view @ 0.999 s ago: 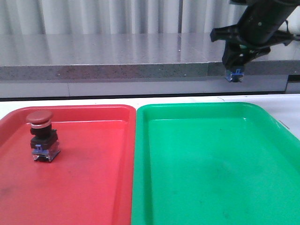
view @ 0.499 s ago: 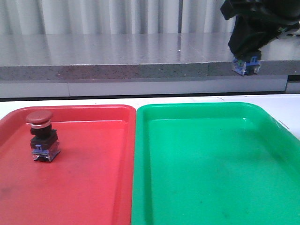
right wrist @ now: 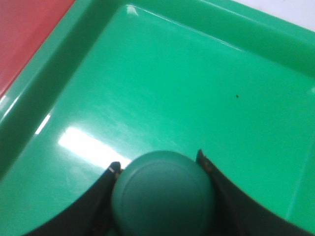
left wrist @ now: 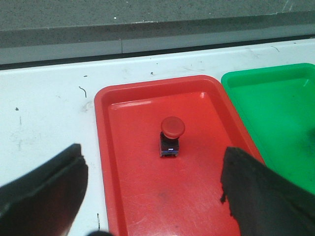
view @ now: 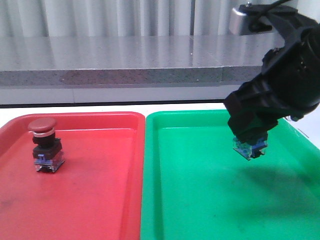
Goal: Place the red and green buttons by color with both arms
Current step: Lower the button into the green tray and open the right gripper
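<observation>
Two buttons are sorted by colour: the red button [view: 44,145] is stood in the red tray [view: 100,200] at lower left, while the green button [right wrist: 162,194] is clamped by the right gripper [view: 250,142] above the green tray [view: 200,200], apparently for release. The left gripper [left wrist: 152,191] is spread wide, empty.

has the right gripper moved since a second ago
Yes. The right gripper, shut on the green button, dropped from the grey ledge to over the green tray.
</observation>
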Motion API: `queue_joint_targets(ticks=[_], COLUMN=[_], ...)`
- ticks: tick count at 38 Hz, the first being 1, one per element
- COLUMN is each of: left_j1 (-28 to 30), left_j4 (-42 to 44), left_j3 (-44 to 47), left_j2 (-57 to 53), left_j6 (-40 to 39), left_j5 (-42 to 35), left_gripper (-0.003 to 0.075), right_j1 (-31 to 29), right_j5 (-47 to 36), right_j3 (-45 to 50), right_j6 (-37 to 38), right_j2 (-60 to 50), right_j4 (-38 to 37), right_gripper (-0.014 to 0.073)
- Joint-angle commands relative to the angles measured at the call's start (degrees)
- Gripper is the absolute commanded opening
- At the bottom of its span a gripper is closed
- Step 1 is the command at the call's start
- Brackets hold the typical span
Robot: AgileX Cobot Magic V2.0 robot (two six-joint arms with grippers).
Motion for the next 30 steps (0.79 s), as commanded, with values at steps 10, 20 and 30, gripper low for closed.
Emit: queue_joint_targets(ticks=[10,20,30], left_j1=[0.04,0.04,0.04], left_j4=[0.28,0.28,0.28], left_j3=[-1.53,-1.53,-1.53], left_j2=[0.21,0.21,0.21], left_j6=[-0.54,-0.54,-0.54], left_j5=[-3.86,-3.86,-3.86], left_gripper=[0.0545,0.0545,0.0545], right_j1=[-0.07,-0.07,-0.07], right_j5=[-10.31,-9.19,-9.25], right_j3=[-1.20,-1.20,-1.20], right_j6=[-0.57,-0.57,-0.52], right_j2=[4.95,6.38,6.31], right_j4=[-0.14,-0.14,-0.14], right_gripper=[0.0258,0.0307,0.0496])
